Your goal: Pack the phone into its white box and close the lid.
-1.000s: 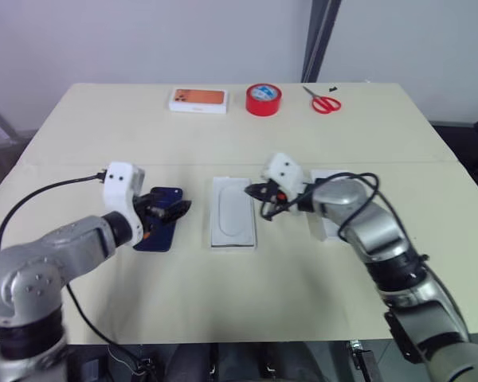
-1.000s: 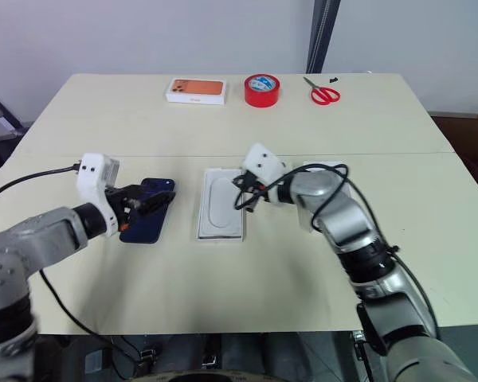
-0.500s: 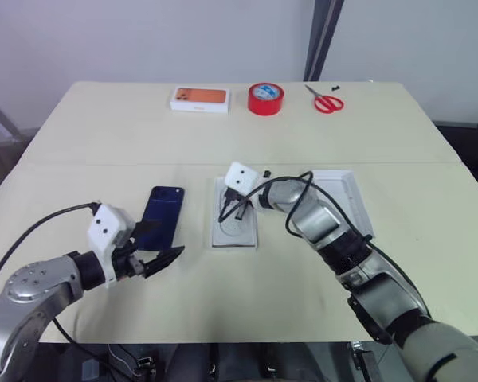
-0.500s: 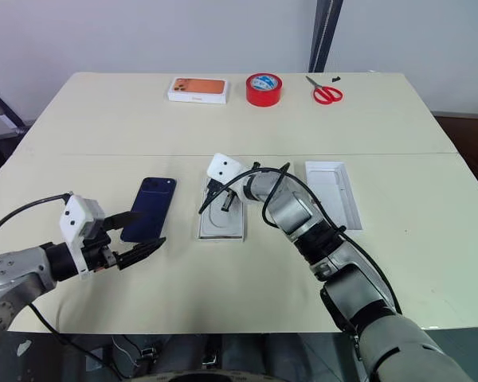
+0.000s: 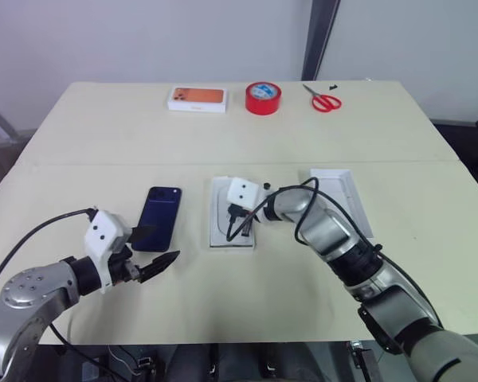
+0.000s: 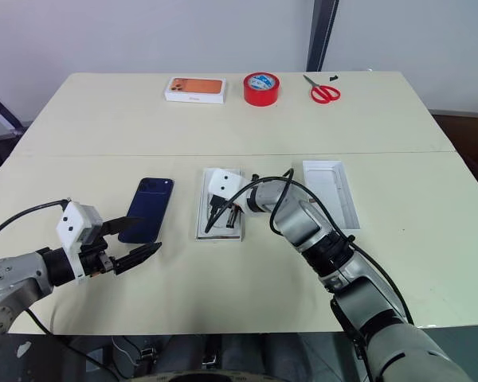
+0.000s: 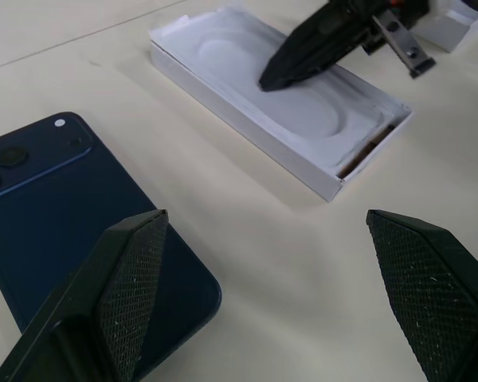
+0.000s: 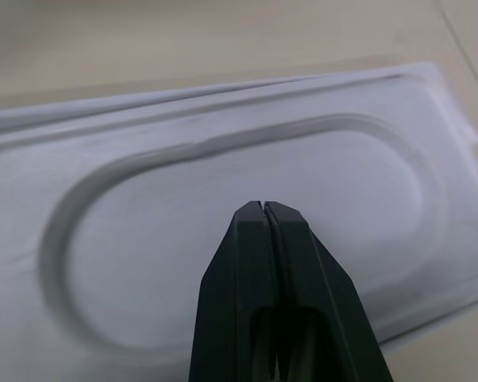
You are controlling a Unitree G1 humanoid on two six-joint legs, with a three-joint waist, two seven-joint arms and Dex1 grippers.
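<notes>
The phone (image 5: 159,218) lies flat and camera-side up on the surface (image 5: 223,143), at about 9 o'clock from the white box (image 5: 231,223), which holds a white insert (image 7: 287,107) with a rounded recess, while the lid (image 5: 340,200) lies open side up at 3 o'clock from that box. The left tool (image 5: 150,256) hovers at 6 o'clock of the phone with fingers spread wide and nothing between them. The right tool (image 8: 264,208) is pressed together, its tip over the insert's recess.

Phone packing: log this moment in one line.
phone: on table, outside box | left pincer: open, empty | right pincer: shut, over white box insert
</notes>
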